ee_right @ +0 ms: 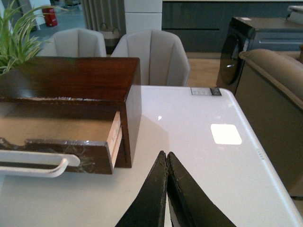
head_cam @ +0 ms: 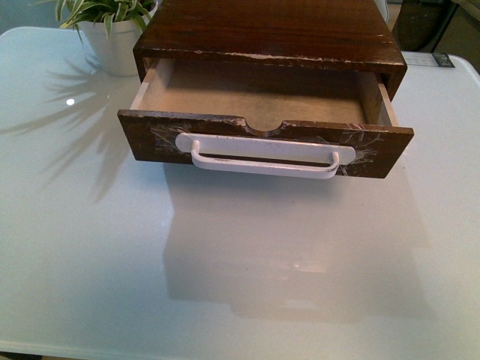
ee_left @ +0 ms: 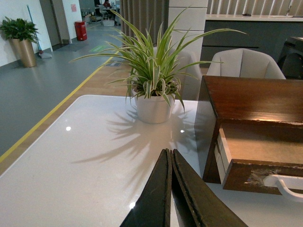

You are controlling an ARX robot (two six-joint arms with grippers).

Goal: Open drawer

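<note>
The dark-brown wooden drawer [head_cam: 150,135] stands pulled out of its dark wooden case [head_cam: 270,30], showing a pale, empty interior [head_cam: 255,94]. Its front carries a long white bar handle [head_cam: 264,159], glue smears and a semicircular notch in the top edge. No gripper shows in the front view. My left gripper [ee_left: 169,152] is shut and empty over the table, to the left of the drawer [ee_left: 246,175]. My right gripper [ee_right: 165,154] is shut and empty over the table, to the right of the drawer [ee_right: 66,158].
A spider plant in a white pot [head_cam: 112,41] stands at the back left beside the case; it also shows in the left wrist view [ee_left: 152,106]. The white glossy table [head_cam: 240,285] stretches in front. Chairs [ee_right: 151,54] stand behind the table's far edge.
</note>
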